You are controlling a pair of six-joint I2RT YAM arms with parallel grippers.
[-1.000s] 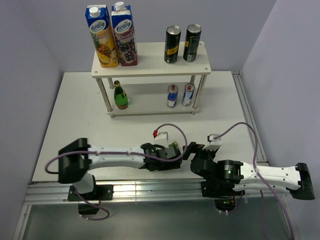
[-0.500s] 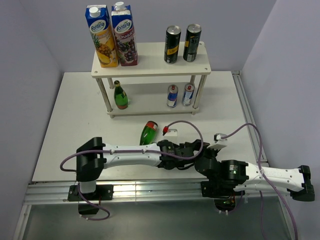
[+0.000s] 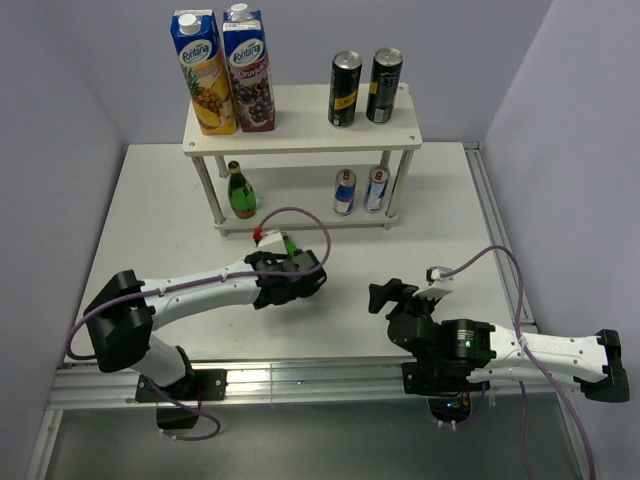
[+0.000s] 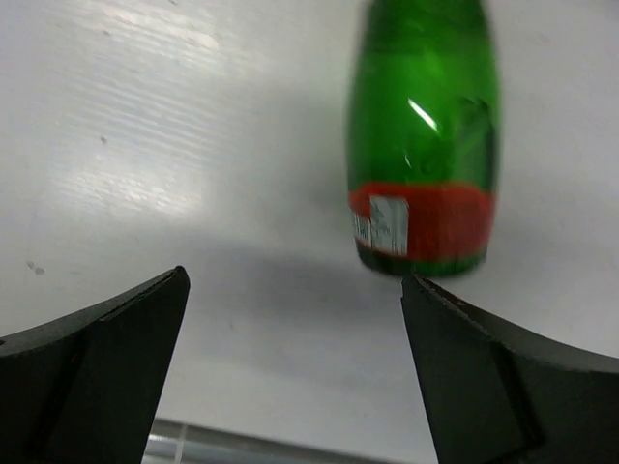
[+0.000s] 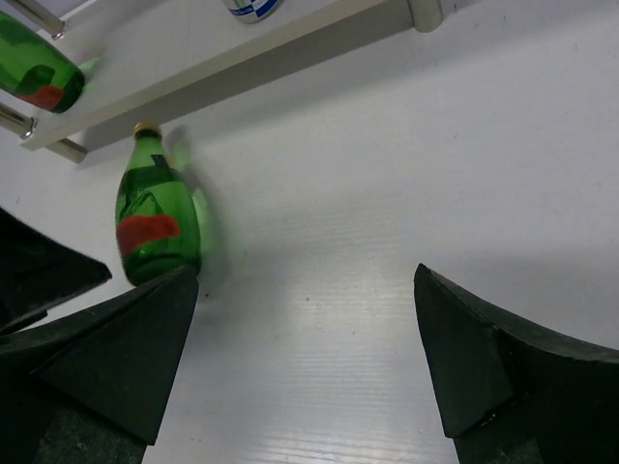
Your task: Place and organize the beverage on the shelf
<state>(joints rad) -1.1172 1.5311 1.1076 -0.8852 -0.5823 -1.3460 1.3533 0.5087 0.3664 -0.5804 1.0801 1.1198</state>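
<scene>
A green glass bottle (image 5: 155, 217) with a red label lies on the table, its gold top toward the shelf. In the left wrist view the bottle (image 4: 424, 145) lies just ahead of my open left gripper (image 4: 294, 280), base toward it and slightly right. In the top view my left gripper (image 3: 300, 282) covers most of the bottle (image 3: 291, 245). My right gripper (image 3: 385, 295) is open and empty to the bottle's right. The white shelf (image 3: 300, 128) holds two black-and-yellow cans (image 3: 345, 90) on top. Two silver-blue cans (image 3: 344, 192) and a second green bottle (image 3: 240, 190) stand below.
Two tall juice cartons (image 3: 203, 72) stand on the shelf's top left. The shelf's lower board edge (image 5: 290, 53) and a leg (image 5: 426, 12) show in the right wrist view. A metal rail (image 3: 300, 380) runs along the table's near edge.
My left arm has swung back to the left, away from the right gripper, and its wrist now sits over the lying bottle. The right gripper has barely moved.
</scene>
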